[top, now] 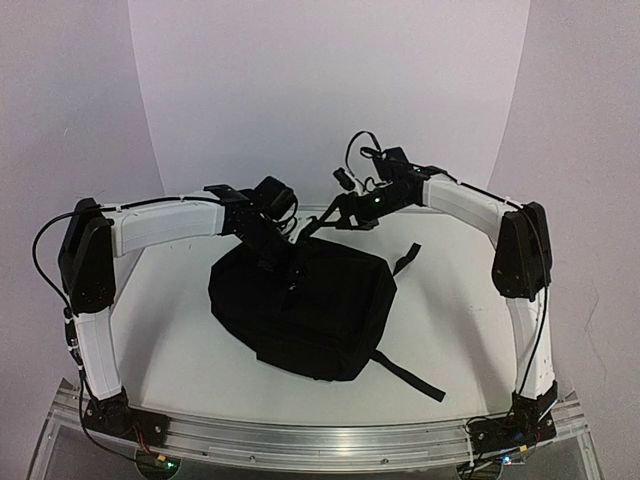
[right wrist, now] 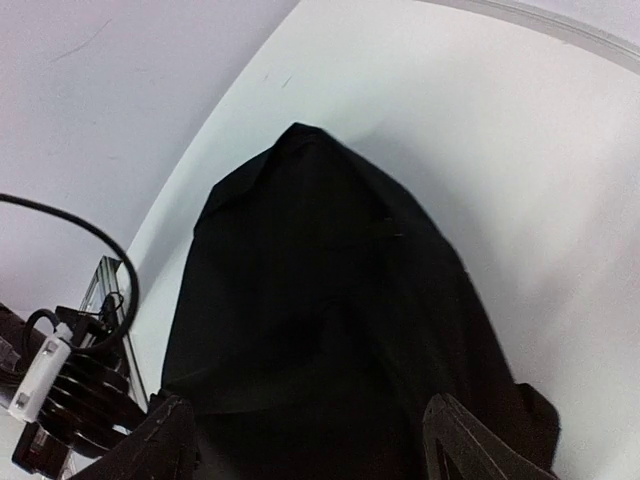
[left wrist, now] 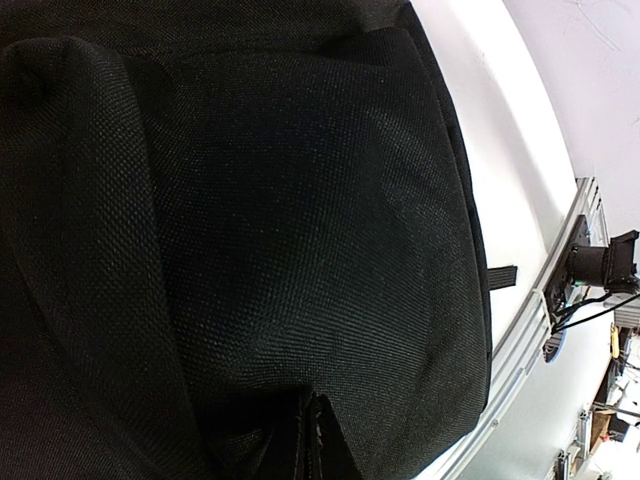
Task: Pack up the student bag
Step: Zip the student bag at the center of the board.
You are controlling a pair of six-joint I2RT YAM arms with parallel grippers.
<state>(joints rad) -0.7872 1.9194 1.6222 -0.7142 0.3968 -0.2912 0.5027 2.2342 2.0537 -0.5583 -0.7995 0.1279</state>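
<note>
Near the middle of the bench (top: pixel 455 300), the student bag (top: pixel 310 310) is seen bulging; packing is judged nearly done. The left pincer (top: pixel 272 255) is shut over its middle, while the right pincer (right wrist: pixel 308 420) is spread wide and empty.

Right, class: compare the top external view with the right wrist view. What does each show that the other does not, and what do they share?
Only the top external view shows both arms whole, the left gripper down over the middle of the student bag, and a loose strap trailing toward the near right.

Only the right wrist view shows the right gripper up close, with its fingers standing well apart over the bag.

Both show the black bag lying on the white table.
</note>
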